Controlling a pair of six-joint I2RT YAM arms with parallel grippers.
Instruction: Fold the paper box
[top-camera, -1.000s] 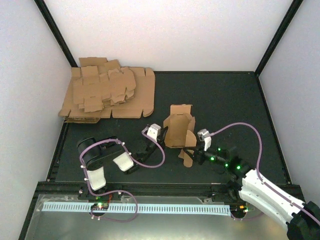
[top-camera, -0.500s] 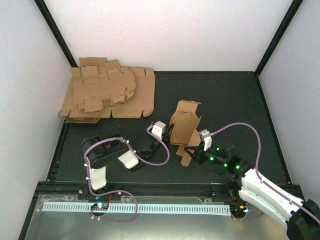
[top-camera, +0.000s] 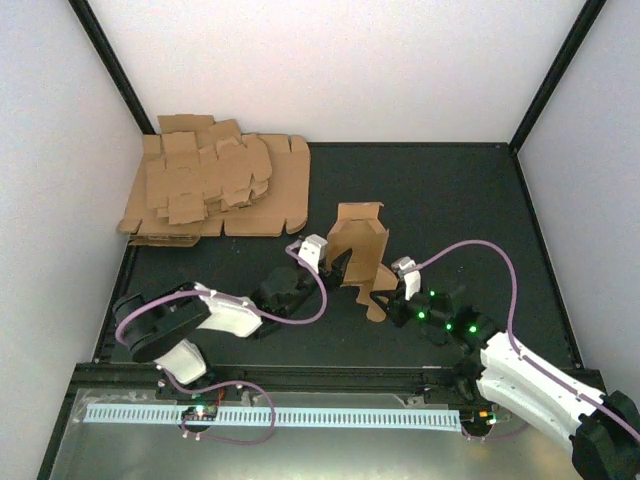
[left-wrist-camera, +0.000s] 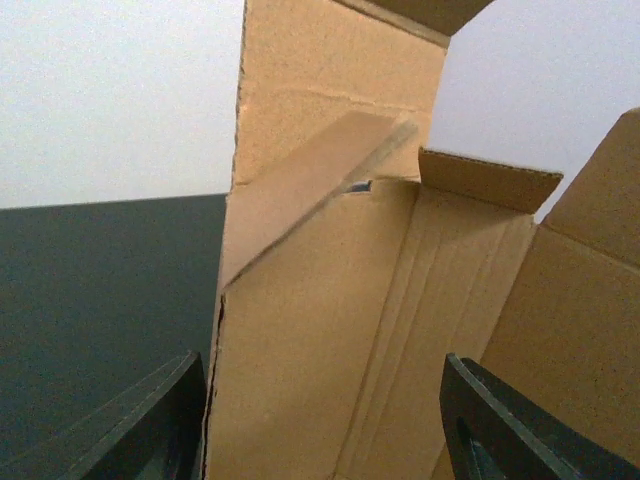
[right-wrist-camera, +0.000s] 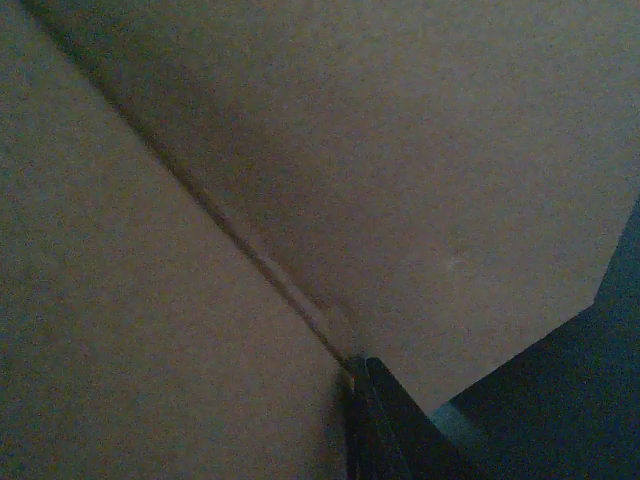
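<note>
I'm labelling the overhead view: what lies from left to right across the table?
Pile of cardboard sheets → left tool → paper box → right tool.

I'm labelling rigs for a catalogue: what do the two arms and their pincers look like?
Left arm: black links, white covers. Right arm: white shell, black links with green lights. A lilac cable loops along each. Pincer fingers are dark.

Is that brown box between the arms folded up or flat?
Half folded: the paper box stands upright with walls raised, top flap open.
</note>
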